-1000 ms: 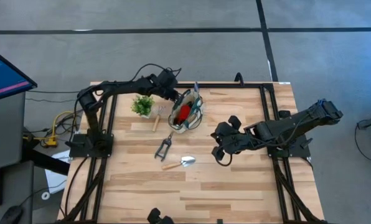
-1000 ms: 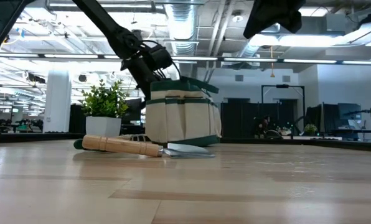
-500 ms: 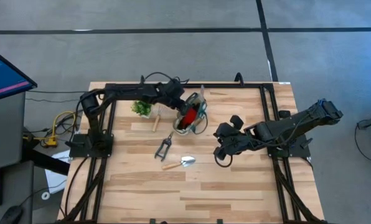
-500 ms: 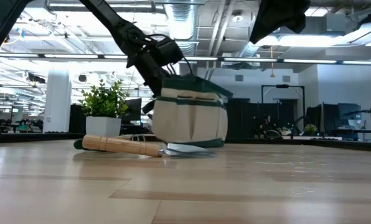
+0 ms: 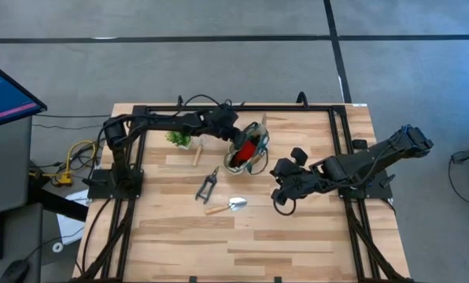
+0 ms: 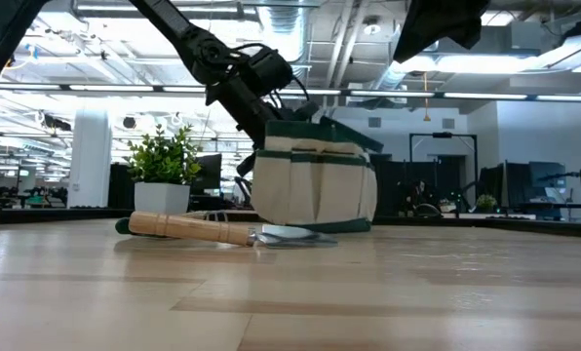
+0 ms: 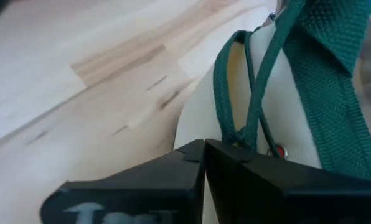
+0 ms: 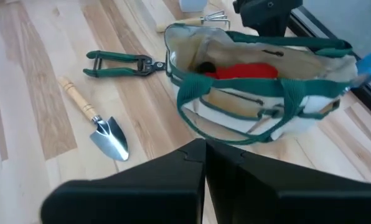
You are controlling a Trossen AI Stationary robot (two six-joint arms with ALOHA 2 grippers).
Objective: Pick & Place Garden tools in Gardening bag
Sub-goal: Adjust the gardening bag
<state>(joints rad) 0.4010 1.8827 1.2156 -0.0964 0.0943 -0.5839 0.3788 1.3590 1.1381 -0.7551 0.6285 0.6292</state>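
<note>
In gardening bag (image 8: 254, 106) — red piece (image 8: 244, 73) among tools.

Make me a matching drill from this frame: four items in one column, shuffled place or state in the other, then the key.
Items:
1. trowel
2. shears
3. red piece
4. potted plant

Places or states:
A. inside the bag
B. flat on the table, blade shiny, wooden handle
C. standing upright on the table behind the trowel in the low view
D. flat on the table, green handles

Pairs: 1-B, 2-D, 3-A, 4-C
</note>
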